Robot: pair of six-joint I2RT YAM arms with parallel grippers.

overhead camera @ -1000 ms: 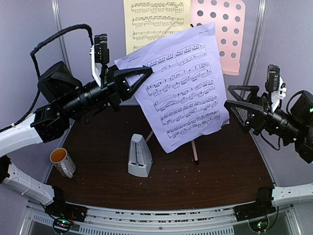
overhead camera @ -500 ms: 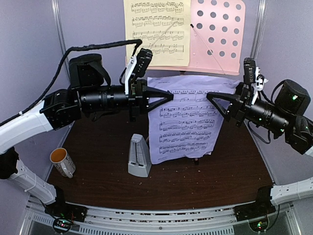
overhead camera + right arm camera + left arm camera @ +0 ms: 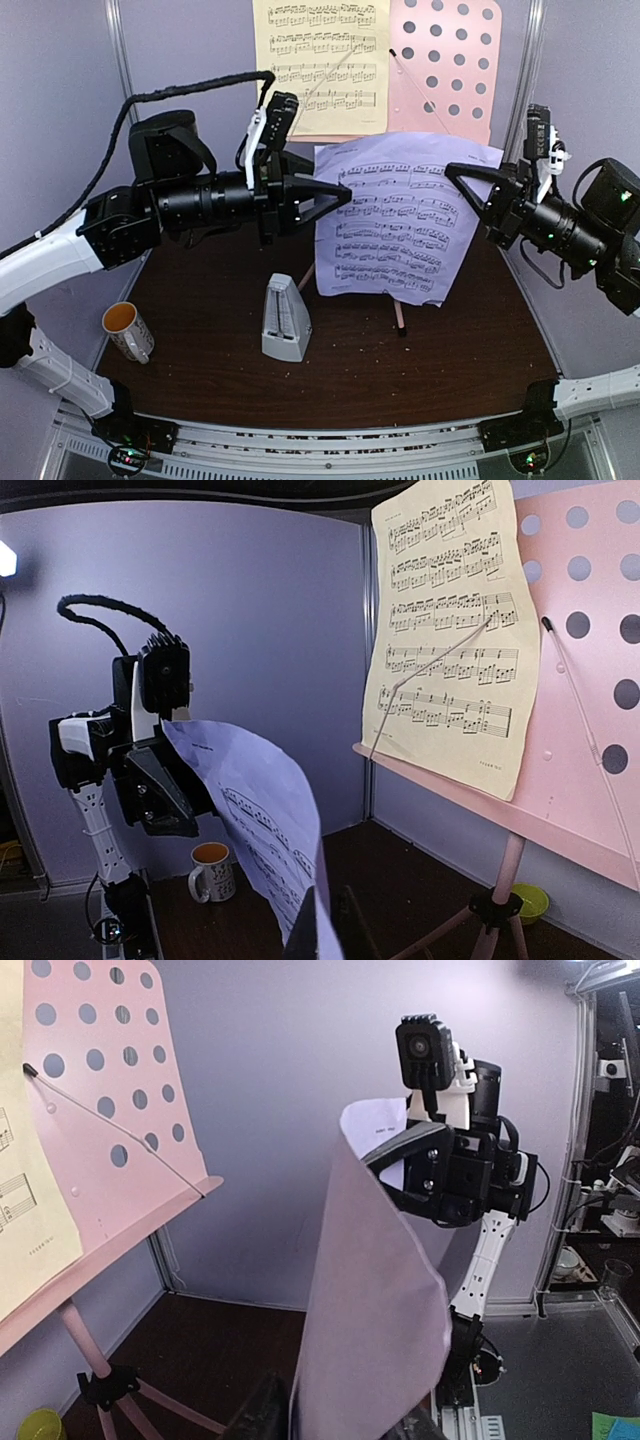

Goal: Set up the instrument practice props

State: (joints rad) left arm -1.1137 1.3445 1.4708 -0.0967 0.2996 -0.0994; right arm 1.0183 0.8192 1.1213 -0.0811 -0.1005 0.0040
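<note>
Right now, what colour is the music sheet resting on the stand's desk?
Yellow with black notation; the yellow music sheet shows best in the right wrist view.

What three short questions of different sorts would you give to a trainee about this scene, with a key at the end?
1. Short answer: in the top view, which thing stands on the table to the left of the metronome?
2. True or false: the yellow sheet rests on the desk of the pink music stand.
3. Choose one: the right gripper is shut on A the metronome, B the lavender sheet, C the yellow sheet.
Key: 1 the white mug; 2 true; 3 B.
</note>
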